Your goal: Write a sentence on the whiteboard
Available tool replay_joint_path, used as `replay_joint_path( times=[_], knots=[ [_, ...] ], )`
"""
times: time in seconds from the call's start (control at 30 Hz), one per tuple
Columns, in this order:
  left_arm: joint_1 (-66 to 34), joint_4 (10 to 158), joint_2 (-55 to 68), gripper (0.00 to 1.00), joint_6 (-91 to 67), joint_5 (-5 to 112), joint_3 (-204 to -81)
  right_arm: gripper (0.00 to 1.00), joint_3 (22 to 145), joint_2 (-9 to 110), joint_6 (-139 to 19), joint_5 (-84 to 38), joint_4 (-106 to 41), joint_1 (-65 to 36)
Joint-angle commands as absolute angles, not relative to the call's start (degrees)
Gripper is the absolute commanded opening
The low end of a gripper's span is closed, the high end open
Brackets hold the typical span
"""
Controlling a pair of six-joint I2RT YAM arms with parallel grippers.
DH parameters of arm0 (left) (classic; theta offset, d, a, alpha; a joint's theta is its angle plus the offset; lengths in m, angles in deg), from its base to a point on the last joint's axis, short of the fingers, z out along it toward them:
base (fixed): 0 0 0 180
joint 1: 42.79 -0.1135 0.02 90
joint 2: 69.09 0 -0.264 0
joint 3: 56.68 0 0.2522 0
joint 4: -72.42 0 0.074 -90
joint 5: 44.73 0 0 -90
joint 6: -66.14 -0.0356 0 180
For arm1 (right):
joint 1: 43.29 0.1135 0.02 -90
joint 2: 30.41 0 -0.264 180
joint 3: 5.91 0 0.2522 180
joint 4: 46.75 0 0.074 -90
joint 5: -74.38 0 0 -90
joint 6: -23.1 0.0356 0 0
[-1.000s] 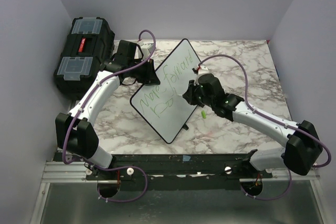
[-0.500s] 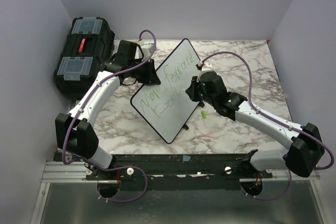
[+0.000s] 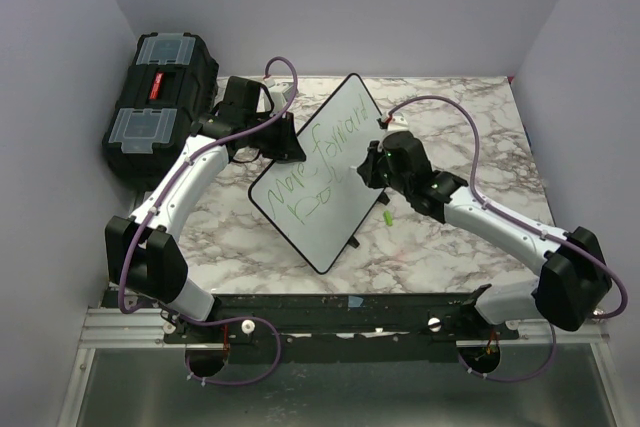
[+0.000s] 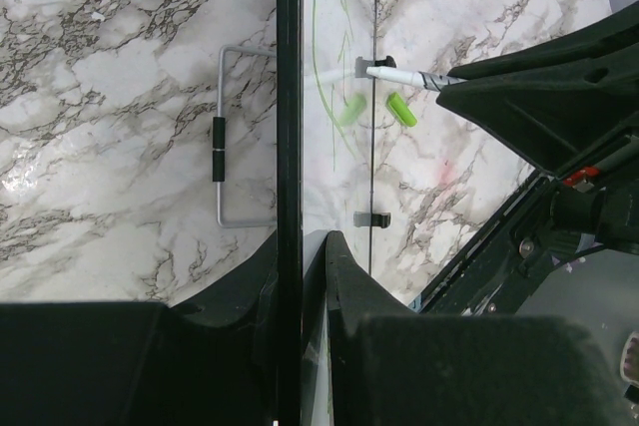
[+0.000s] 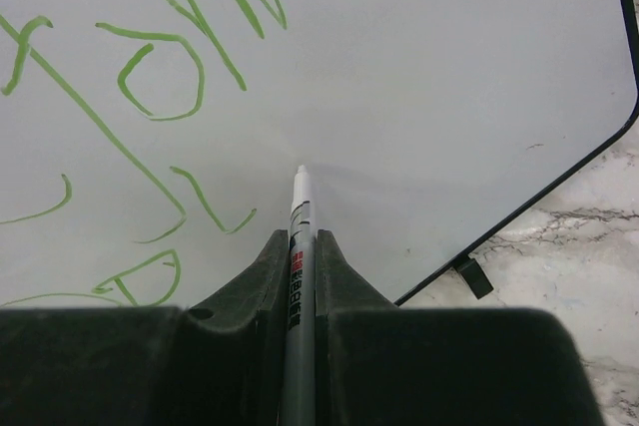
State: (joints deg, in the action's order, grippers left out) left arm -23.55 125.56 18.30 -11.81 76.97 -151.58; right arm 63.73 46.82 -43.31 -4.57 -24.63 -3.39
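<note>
1. Right gripper [image 5: 302, 243]: the jaws are closed on a marker [image 5: 300, 197], barrel clamped between both fingers and tip pointing away from the wrist. In the right wrist view the tip sits at frame centre, and I judge it to be just off the whiteboard [image 5: 449, 67]. The left wrist view agrees: tip and its reflection do not quite meet on the board face.

2. Left gripper [image 4: 300, 246]: the jaws are closed on the whiteboard's black rim, seen edge-on down the middle of the left wrist view. This grip holds the board tilted up off the table [image 3: 450, 247].

3. Whiteboard position: centre of the top view, set diagonally between the two arms, upper corner toward the back wall, lower corner toward the bottom of the frame.

4. The sentence [image 5: 160, 77]: the upper green line appears to read "Move forward". A second line below it has only a few strokes, which I cannot read.

5. Step in hand, as I judge it: writing the second line; the task is past halfway but unfinished.

6. Next move: I would draw the tip along the second line with light, even pressure, while the left grip braces the board against that push.

7. Surroundings: a green cap [image 3: 386, 218] lies on the table right of the board; a black toolbox [image 3: 160, 97] sits at upper left.
</note>
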Motion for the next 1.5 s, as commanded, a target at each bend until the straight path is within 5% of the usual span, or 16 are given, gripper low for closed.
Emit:
replay_joint_path(
  times=[0.0, 0.63, 1.47],
  knots=[
    [-21.4, 128.6, 19.4, 0.0, -18.9, 70.8, -149.5, 0.01, 65.5, 48.6, -42.8, -6.6, -27.0, -3.8],
    [-21.4, 128.7, 19.7, 0.0, -18.9, 71.0, -149.7, 0.01, 60.9, 48.8, -44.6, -19.2, -28.8, -3.8],
    [-21.3, 128.7, 19.7, 0.0, -18.9, 70.9, -149.6, 0.01, 60.9, 50.6, -44.3, -11.8, -25.2, -3.8]
  ],
)
